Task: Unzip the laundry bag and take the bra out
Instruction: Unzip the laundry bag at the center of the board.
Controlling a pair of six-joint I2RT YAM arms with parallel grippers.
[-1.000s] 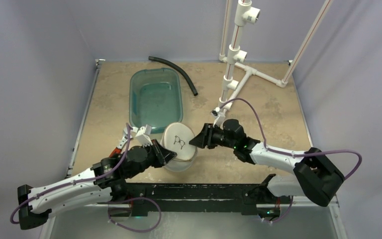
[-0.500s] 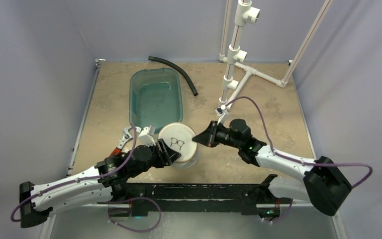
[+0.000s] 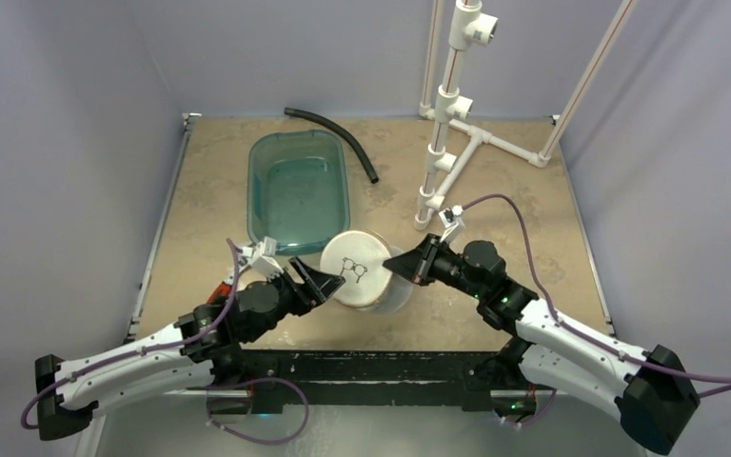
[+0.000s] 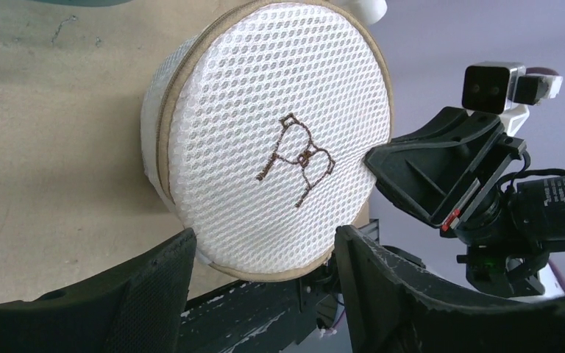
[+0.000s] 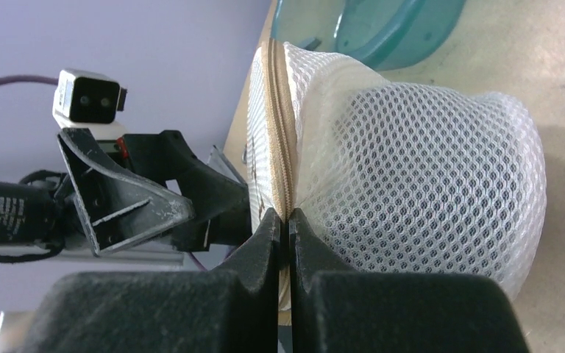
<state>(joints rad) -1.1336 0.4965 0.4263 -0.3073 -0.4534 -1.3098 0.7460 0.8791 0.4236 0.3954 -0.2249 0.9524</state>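
Top external: one laundry bag [image 3: 362, 269] is held tipped above the table [image 3: 533, 219], just in front of one teal tub [image 3: 298, 190]. Its contents can't be made out through the mesh. Two grippers flank it. Left gripper [image 3: 326, 282]: jaws wide apart, holding nothing. Right gripper [image 5: 288, 220]: pinched tight on the bag's tan zip seam [image 5: 279, 110].

Lavender-grey walls [image 3: 76, 114] close the left, far and right sides. The tabletop [image 3: 552, 190] is mottled tan. A white PVC pipe frame [image 3: 447, 105] stands far right.
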